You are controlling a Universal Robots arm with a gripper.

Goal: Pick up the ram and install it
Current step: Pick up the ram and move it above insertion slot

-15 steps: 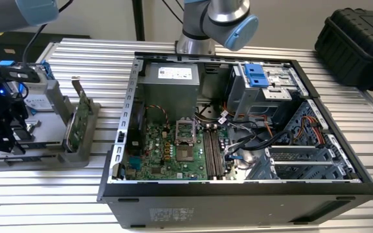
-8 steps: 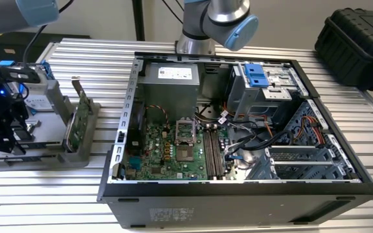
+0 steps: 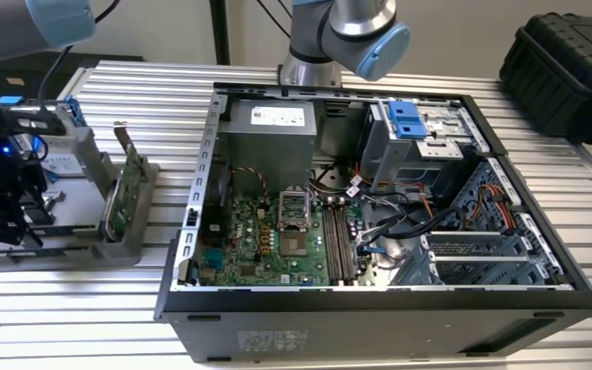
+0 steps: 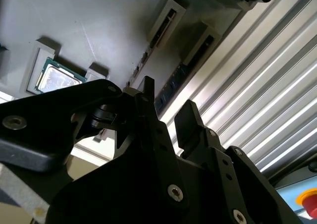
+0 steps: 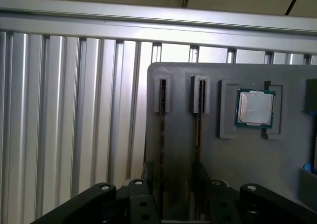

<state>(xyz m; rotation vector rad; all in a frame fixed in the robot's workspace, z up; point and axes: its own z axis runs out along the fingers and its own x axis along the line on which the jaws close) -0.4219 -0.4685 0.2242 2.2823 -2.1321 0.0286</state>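
**A:** How does the end effector [image 5: 173,173] stand?

**B:** Open, with nothing in it. Its two fingers [image 5: 148,173] are spread, and there is a clear gap between them.

**A:** And the ram?

**B:** The ram [image 4: 172,87] stands on edge in a slot of the grey holder [image 5: 181,85], the slot nearest the holder's outer edge. In both wrist views it runs straight through the gap, with one finger on each side.

**A:** Touching?

**B:** Apart, as far as I can see. I cannot tell whether the tips have reached the level of its top edge.

**A:** Its long axis?

**B:** It runs along the slot, lengthwise away from the wrist and crossways to the closing line. I judge the fingers would meet its two flat faces, not its ends.

**A:** The neighbouring slot?

**B:** It is just beside, in line with one finger. I cannot tell whether it holds a stick.

**A:** Further out?

**B:** A processor chip [image 5: 255,107] sits in its own recess across the holder. The holder rests on the ribbed counter [image 5: 74,115]. The computer case [image 3: 378,302] lies open to the exterior view's right, well apart from the arm at the holder.
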